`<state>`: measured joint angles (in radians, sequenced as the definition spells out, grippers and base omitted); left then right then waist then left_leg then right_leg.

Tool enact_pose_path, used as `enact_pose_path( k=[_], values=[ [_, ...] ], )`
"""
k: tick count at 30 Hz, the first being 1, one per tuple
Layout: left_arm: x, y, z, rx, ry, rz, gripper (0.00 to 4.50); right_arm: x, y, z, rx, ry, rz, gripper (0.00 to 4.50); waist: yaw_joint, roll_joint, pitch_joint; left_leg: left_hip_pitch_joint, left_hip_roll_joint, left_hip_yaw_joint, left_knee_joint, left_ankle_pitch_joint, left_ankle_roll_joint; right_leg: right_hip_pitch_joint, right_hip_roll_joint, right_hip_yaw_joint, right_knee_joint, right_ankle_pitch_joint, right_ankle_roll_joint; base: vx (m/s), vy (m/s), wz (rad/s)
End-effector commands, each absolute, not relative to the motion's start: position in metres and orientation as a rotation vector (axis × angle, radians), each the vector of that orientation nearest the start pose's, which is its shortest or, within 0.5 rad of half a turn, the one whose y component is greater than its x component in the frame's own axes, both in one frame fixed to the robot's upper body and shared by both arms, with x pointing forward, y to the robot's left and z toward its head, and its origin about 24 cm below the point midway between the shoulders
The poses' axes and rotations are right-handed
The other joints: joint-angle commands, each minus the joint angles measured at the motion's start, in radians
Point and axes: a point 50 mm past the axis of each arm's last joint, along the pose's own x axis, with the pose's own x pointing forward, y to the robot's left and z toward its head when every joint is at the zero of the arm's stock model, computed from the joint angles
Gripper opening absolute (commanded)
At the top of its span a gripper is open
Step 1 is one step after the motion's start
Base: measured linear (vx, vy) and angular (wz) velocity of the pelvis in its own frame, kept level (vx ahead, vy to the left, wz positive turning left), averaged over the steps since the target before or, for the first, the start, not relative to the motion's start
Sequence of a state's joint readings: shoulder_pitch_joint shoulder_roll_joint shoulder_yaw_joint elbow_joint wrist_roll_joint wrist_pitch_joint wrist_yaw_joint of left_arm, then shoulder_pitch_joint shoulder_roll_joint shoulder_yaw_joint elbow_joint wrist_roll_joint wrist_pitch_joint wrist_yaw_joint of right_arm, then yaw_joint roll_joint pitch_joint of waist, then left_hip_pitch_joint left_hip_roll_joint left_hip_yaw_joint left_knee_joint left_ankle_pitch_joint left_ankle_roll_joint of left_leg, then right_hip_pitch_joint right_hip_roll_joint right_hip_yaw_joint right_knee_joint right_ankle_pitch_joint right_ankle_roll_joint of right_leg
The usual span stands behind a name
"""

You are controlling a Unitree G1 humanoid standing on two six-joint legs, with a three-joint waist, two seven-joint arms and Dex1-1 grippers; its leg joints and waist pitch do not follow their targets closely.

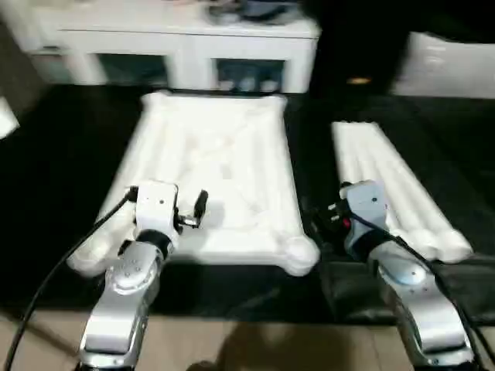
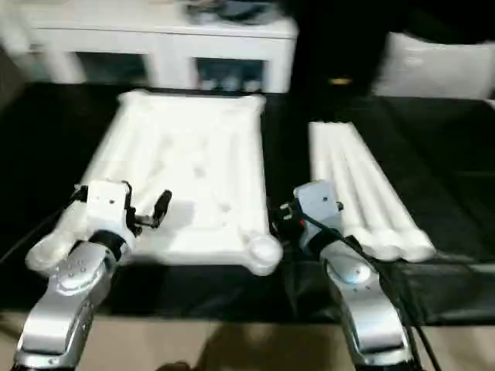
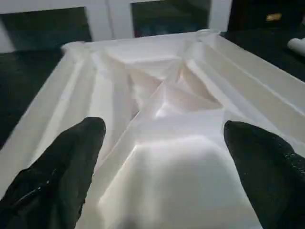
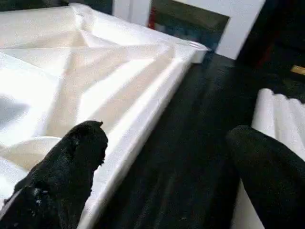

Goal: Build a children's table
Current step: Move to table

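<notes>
The children's table top lies upside down on a black mat, its ribbed underside up and round sockets at its corners. Several long white legs lie side by side on the mat to its right. My left gripper hovers over the top's near left part. Its two black fingers stand wide open with nothing between them. My right gripper is over the dark strip of mat between the top's right edge and the legs. It is open too and holds nothing.
A white cabinet with glass doors stands behind the mat. The black mat spreads under everything, and beige floor shows at the near edge. A white cushion-like object sits at the back right. Cables run along both forearms.
</notes>
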<state>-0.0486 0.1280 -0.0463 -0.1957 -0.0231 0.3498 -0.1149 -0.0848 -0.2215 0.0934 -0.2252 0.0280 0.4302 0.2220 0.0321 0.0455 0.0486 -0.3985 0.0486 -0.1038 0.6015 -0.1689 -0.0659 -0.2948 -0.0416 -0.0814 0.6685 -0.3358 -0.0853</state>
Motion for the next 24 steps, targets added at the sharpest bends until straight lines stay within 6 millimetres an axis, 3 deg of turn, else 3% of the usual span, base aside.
enact_pose_path(
  k=[1, 2, 3, 4, 5, 6, 7, 8, 9, 10, 11, 12, 13, 15, 16, 17, 18, 20, 22, 23, 24],
  values=[
    [0.261, 0.144, 0.069, 0.096, 0.113, -0.185, 4.48, 0.262, -0.156, 0.074, -0.195, 0.162, 0.278, 4.50, -0.020, 0.025, -0.038, 0.064, 0.166, -0.096, -0.186, -0.683, 0.016, -0.017, -0.001, 0.041, 0.037, -0.089, -0.080, -0.093, -0.126, 0.28],
    [0.261, 0.144, 0.067, 0.107, 0.128, -0.189, 4.48, 0.261, -0.157, 0.073, -0.194, 0.168, 0.278, 4.50, -0.020, 0.013, -0.035, 0.050, 0.161, -0.090, -0.195, -0.700, 0.022, -0.012, -0.005, 0.056, 0.037, -0.087, -0.052, -0.097, -0.152, 0.13],
    [0.261, 0.145, 0.065, 0.134, 0.144, -0.199, 4.48, 0.261, -0.158, 0.073, -0.196, 0.174, 0.278, 4.50, -0.004, -0.006, -0.024, 0.014, 0.116, -0.047, -0.187, -0.696, 0.026, -0.003, -0.023, 0.090, -0.015, -0.155, -0.051, -0.120, -0.205, 0.15],
    [0.261, 0.145, 0.065, 0.134, 0.144, -0.199, 4.48, 0.261, -0.158, 0.073, -0.196, 0.174, 0.278, 4.50, 0.005, -0.030, -0.021, 0.007, 0.077, -0.010, -0.129, -0.634, 0.023, -0.016, -0.060, 0.124, -0.099, -0.281, -0.083, -0.120, -0.205, 0.15],
    [0.261, 0.145, 0.065, 0.140, 0.145, -0.205, 4.48, 0.260, -0.158, 0.072, -0.199, 0.173, 0.276, 4.50, 0.020, -0.080, -0.021, 0.062, 0.019, 0.121, 0.137, -0.346, 0.024, -0.077, -0.157, 0.137, -0.258, -0.745, -0.122, -0.135, -0.193, 0.04],
    [0.262, 0.144, 0.065, 0.135, 0.142, -0.219, 4.48, 0.260, -0.160, 0.072, -0.216, 0.170, 0.264, 4.50, 0.019, -0.072, -0.004, -0.026, 0.057, 0.145, 0.151, -0.151, 0.042, -0.023, -0.184, 0.179, -0.225, -0.804, -0.029, -0.039, -0.135, -0.23],
    [0.262, 0.141, 0.065, 0.128, 0.148, -0.249, 4.48, 0.260, -0.161, 0.074, -0.178, 0.152, 0.277, 4.50, 0.038, -0.078, -0.023, -0.046, 0.071, 0.152, 0.091, -0.091, 0.026, 0.018, -0.162, 0.173, -0.175, -0.635, 0.088, -0.039, -0.135, -0.23],
    [0.262, 0.141, 0.065, 0.128, 0.149, -0.251, 4.48, 0.260, -0.161, 0.074, -0.176, 0.150, 0.278, 4.50, 0.049, -0.079, -0.036, -0.032, 0.079, 0.155, 0.054, -0.086, 0.044, 0.015, -0.136, 0.173, -0.152, -0.487, 0.105, 0.006, -0.113, -0.05],
    [0.263, 0.140, 0.065, 0.116, 0.154, -0.273, 4.48, 0.260, -0.161, 0.076, -0.158, 0.138, 0.290, 4.50, 0.050, -0.055, -0.052, 0.005, 0.096, 0.167, -0.001, -0.057, 0.088, 0.010, -0.087, 0.147, -0.129, -0.175, 0.085, -0.048, -0.096, 0.18],
    [0.264, 0.138, 0.065, 0.106, 0.155, -0.293, 4.48, 0.260, -0.161, 0.078, -0.152, 0.117, 0.304, 4.50, 0.040, -0.046, -0.054, 0.006, 0.117, 0.164, -0.022, -0.015, 0.130, 0.003, -0.062, 0.125, -0.115, 0.072, 0.089, -0.048, -0.096, 0.18],
    [0.265, 0.137, 0.065, 0.105, 0.153, -0.303, 4.48, 0.259, -0.161, 0.079, -0.155, 0.111, 0.322, 4.50, 0.034, -0.025, -0.063, 0.018, 0.147, 0.154, -0.034, 0.007, 0.125, 0.002, -0.068, 0.111, -0.093, 0.148, 0.063, -0.031, -0.052, 0.02],
    [0.267, 0.137, 0.065, 0.100, 0.147, -0.307, 4.48, 0.258, -0.160, 0.080, -0.134, 0.113, 0.344, 4.50, 0.025, -0.005, -0.058, 0.019, 0.176, 0.145, -0.044, -0.015, 0.133, -0.007, -0.079, 0.094, -0.091, 0.187, 0.026, 0.000, 0.000, 0.00],
    [0.267, 0.137, 0.065, 0.100, 0.147, -0.307, 4.48, 0.258, -0.160, 0.080, -0.134, 0.113, 0.344, 4.50, 0.019, -0.008, -0.055, 0.026, 0.193, 0.143, -0.053, -0.082, 0.133, -0.006, -0.095, 0.094, -0.098, 0.159, -0.020, 0.000, 0.000, 0.00],
    [0.272, 0.133, 0.068, 0.120, 0.129, -0.398, 4.48, 0.258, -0.167, 0.080, -0.147, 0.141, 0.345, 4.50, 0.023, -0.006, -0.050, 0.027, 0.181, 0.159, -0.051, -0.115, 0.115, -0.003, -0.103, 0.099, -0.109, 0.136, -0.071, 0.000, 0.000, 0.00],
    [0.273, 0.133, 0.069, 0.129, 0.126, -0.419, 4.48, 0.258, -0.168, 0.080, -0.154, 0.148, 0.343, 4.50, 0.028, -0.008, -0.049, 0.027, 0.174, 0.171, -0.050, -0.119, 0.101, -0.003, -0.099, 0.100, -0.117, 0.104, -0.074, 0.000, 0.000, 0.00],
    [0.275, 0.130, 0.070, 0.152, 0.119, -0.475, 4.48, 0.257, -0.172, 0.079, -0.158, 0.168, 0.361, 4.50, 0.029, -0.007, -0.049, 0.029, 0.177, 0.173, -0.052, -0.121, 0.091, -0.003, -0.099, 0.099, -0.116, 0.093, -0.076, 0.000, 0.000, 0.00],
    [0.277, 0.128, 0.071, 0.170, 0.120, -0.553, 4.48, 0.254, -0.173, 0.080, -0.174, 0.171, 0.416, 4.50, 0.031, 0.007, -0.051, 0.031, 0.184, 0.174, -0.056, -0.129, 0.080, -0.003, -0.097, 0.096, -0.114, 0.084, -0.077, 0.000, 0.000, 0.00],
    [0.278, 0.124, 0.071, 0.188, 0.117, -0.696, 4.48, 0.249, -0.176, 0.081, -0.197, 0.177, 0.508, 4.50, 0.029, -0.002, -0.051, 0.034, 0.190, 0.178, -0.061, -0.151, 0.073, -0.004, -0.098, 0.096, -0.112, 0.107, -0.077, 0.000, 0.000, 0.00],
    [0.278, 0.123, 0.070, 0.216, 0.134, -0.799, 4.48, 0.246, -0.178, 0.083, -0.190, 0.190, 0.557, 4.50, 0.029, 0.001, -0.050, 0.034, 0.185, 0.189, -0.059, -0.153, 0.080, -0.008, -0.103, 0.097, -0.113, 0.126, -0.093, 0.000, 0.000, 0.00],
    [0.279, 0.122, 0.067, 0.236, 0.159, -0.858, 4.19, 0.245, -0.179, 0.084, -0.186, 0.195, 0.591, 4.50, 0.029, -0.005, -0.050, 0.034, 0.185, 0.192, -0.059, -0.155, 0.080, -0.007, -0.104, 0.097, -0.113, 0.123, -0.094, 0.000, 0.000, 0.00],
    [0.279, 0.122, 0.065, 0.270, 0.197, -0.934, 4.19, 0.244, -0.179, 0.086, -0.187, 0.202, 0.629, 4.50, 0.030, -0.004, -0.050, 0.034, 0.184, 0.196, -0.059, -0.151, 0.085, -0.006, -0.106, 0.097, -0.111, 0.109, -0.097, 0.000, 0.000, 0.00]
  ],
)
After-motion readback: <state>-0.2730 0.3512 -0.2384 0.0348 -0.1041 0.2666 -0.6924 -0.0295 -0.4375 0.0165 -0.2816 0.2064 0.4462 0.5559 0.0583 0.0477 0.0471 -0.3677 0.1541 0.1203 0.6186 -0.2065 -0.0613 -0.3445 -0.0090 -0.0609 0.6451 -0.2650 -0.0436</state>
